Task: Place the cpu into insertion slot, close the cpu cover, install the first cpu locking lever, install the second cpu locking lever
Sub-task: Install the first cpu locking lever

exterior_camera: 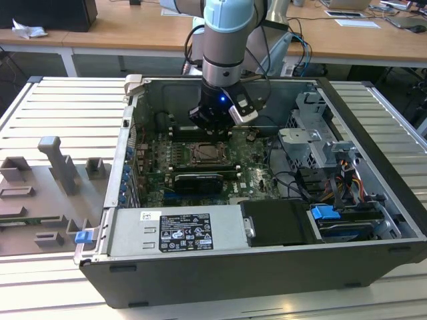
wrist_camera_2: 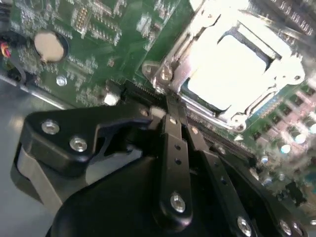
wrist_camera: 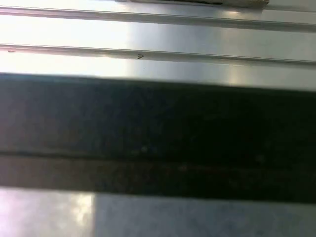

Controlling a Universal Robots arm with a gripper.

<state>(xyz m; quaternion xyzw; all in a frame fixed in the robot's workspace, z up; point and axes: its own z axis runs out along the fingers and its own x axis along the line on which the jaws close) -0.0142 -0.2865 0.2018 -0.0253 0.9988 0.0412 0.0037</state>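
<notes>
Gripper (wrist_camera_2: 170, 111): matte black linkage with bright screw heads, fingers drawn together with no gap visible, nothing held, tips at the socket's edge. The cpu (wrist_camera_2: 232, 64), a flat pale silvery square, is seated in the insertion slot (wrist_camera_2: 256, 106) on the glossy green circuit board (wrist_camera_2: 103, 49). The cpu cover (wrist_camera_2: 197, 37), a thin shiny metal frame, lies closed around it. Exterior view: arm upright over the open grey computer case (exterior_camera: 220, 280), socket (exterior_camera: 207, 154) just below the gripper (exterior_camera: 212, 128). First wrist view: ribbed silvery panel (wrist_camera: 158, 44) and a dark band.
</notes>
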